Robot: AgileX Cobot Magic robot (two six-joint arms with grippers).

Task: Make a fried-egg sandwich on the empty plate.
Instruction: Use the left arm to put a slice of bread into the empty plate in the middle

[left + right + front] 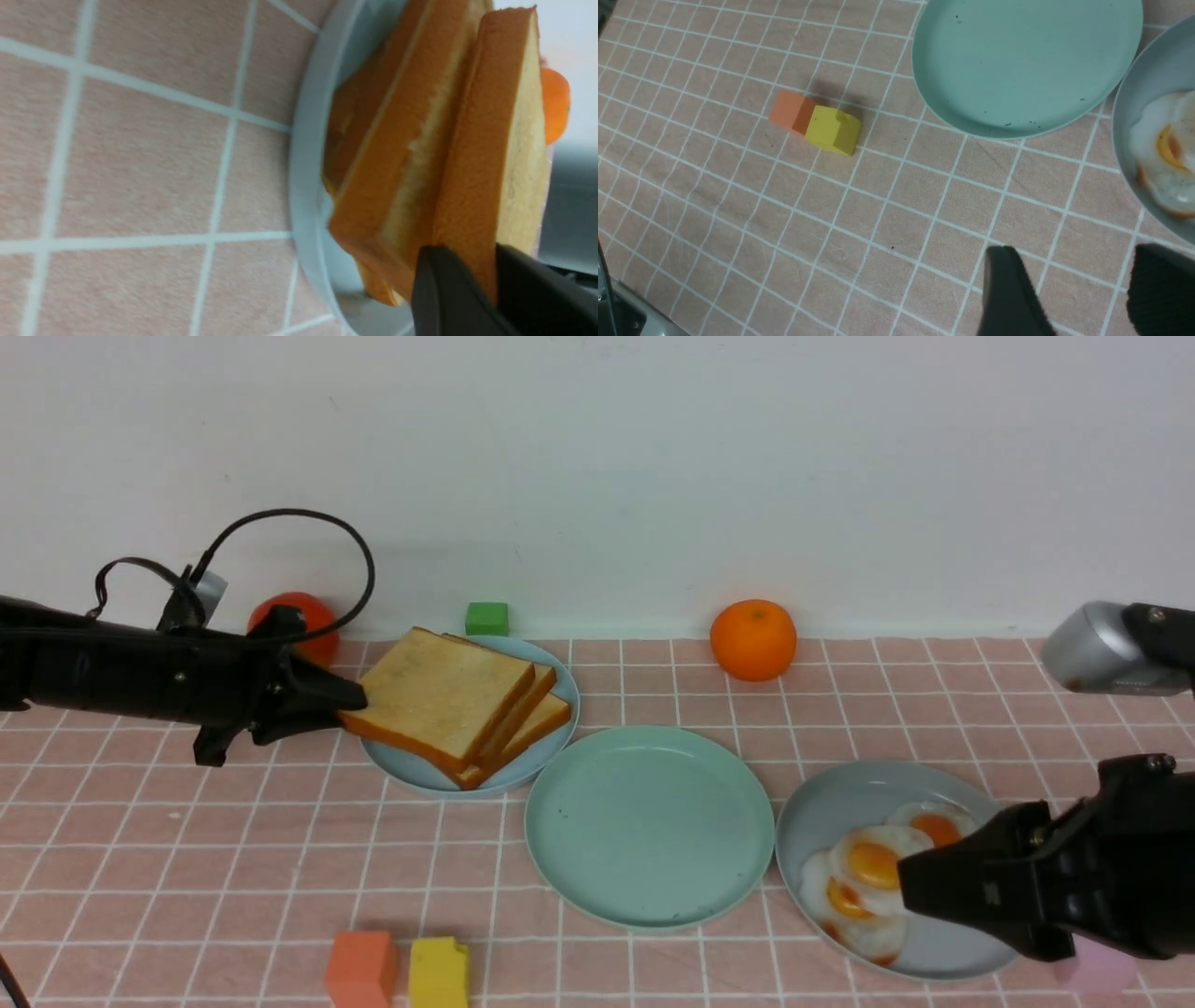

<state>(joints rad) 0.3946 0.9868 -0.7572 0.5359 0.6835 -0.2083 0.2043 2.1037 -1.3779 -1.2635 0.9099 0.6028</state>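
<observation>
The empty plate (649, 826), mint-green, lies mid-table with nothing on it, and also shows in the right wrist view (1017, 60). No fried-egg sandwich is in view. Three toast slices (439, 695) are stacked on a pale blue plate (420, 779) at the left. My left gripper (350, 709) is shut on the top slice's near-left crust (486, 186), one finger on each face (490, 266). Three overlapping fried eggs (873, 863) lie on a grey-blue plate (822, 803) at the right. My right gripper (920, 887) hangs open beside that plate, above bare cloth (1069, 266).
A red tomato (294, 621), a green block (486, 617) and an orange (752, 639) sit along the back wall. An orange block (361, 969) and a yellow block (438, 973) stand at the front left. A pink block (1097, 971) peeks out under my right arm.
</observation>
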